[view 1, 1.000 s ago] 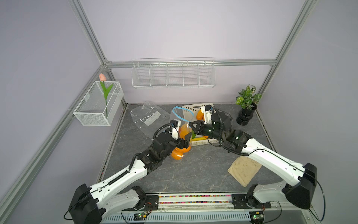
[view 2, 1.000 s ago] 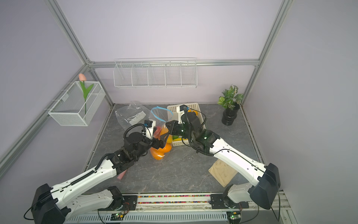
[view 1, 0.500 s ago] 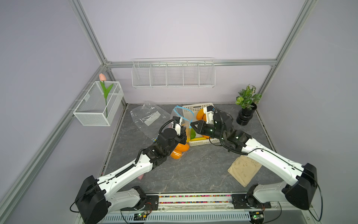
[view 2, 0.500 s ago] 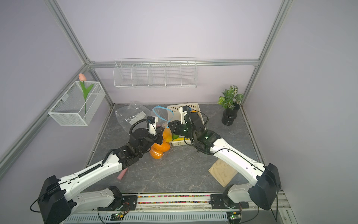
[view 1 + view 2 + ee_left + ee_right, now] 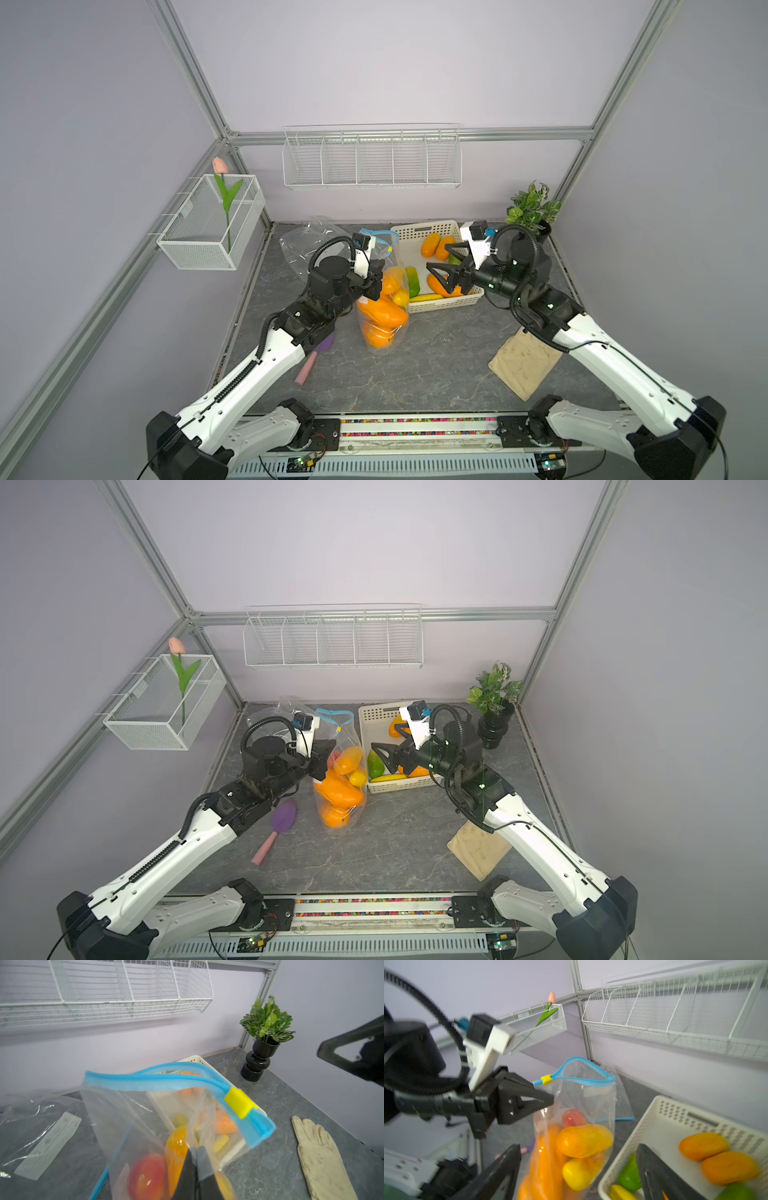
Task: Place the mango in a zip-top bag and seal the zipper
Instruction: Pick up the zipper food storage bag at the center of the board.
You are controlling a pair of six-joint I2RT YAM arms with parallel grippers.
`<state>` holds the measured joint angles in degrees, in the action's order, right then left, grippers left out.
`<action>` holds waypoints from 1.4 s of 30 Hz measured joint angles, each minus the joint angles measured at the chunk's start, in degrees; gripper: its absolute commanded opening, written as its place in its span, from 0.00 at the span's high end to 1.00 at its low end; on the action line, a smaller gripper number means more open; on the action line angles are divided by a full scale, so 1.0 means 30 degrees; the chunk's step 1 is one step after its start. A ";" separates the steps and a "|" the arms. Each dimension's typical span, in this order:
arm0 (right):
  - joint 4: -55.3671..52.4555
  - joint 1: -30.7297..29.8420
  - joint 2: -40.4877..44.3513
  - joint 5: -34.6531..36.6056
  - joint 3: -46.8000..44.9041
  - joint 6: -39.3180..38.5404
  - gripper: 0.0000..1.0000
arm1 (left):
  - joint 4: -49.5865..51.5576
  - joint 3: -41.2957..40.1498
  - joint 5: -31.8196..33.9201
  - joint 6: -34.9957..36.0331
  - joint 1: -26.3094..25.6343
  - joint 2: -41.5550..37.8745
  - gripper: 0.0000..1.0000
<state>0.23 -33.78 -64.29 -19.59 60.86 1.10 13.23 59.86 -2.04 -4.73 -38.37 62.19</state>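
**Orange mango bagged, zipper mouth gaping**

Clear film of the zip-top bag (image 5: pixel 392 254) is pinched by the left pincer (image 5: pixel 196 1159), whose jaws are pressed together on the bag's side below the blue zipper (image 5: pixel 166 1080). That arm stretches forward with its elbow bent, wrist about level. The bag stands upright; a mango (image 5: pixel 583 1140) lies near the top of the fruit inside. The yellow slider (image 5: pixel 239 1105) sits at one end of the parted track.

The right arm reaches in from the opposite side. Its right pincer (image 5: pixel 442 264) is spread wide and empty above the white basket (image 5: pixel 424 230), aimed at the bag but apart from it.

A grey marbled tabletop (image 5: pixel 415 374) also carries a flat spare bag (image 5: pixel 303 249), a beige glove (image 5: pixel 523 365) and a potted plant (image 5: pixel 532 208). Lilac walls hold a wire rack (image 5: pixel 370 162).
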 measured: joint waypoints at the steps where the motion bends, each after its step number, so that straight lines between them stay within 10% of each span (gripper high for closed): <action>1: 0.0000 0.0153 -0.0007 -0.0233 -0.0146 -0.1559 0.11 | 0.0612 0.0823 -0.0554 0.0372 0.0015 0.0342 0.96; 17: -0.2069 0.2463 -0.5821 -0.7810 0.5610 -1.0040 0.04 | 0.8626 0.7679 -0.6943 0.6011 0.2470 0.2914 0.96; 34: -0.4371 0.0423 -0.9238 -0.8969 0.7643 -1.1795 0.77 | 0.9173 0.6564 -0.7512 0.6914 0.2659 0.2543 0.90; 42: -0.3840 -0.1829 -0.8400 -0.5442 0.6448 -0.7839 0.93 | 0.5880 0.2929 -0.5799 0.5107 0.4452 0.0685 0.47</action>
<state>-11.29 -39.27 -89.49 -35.92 80.20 -22.41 30.87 68.64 -19.44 10.59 -25.02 64.25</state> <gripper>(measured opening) 0.070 0.479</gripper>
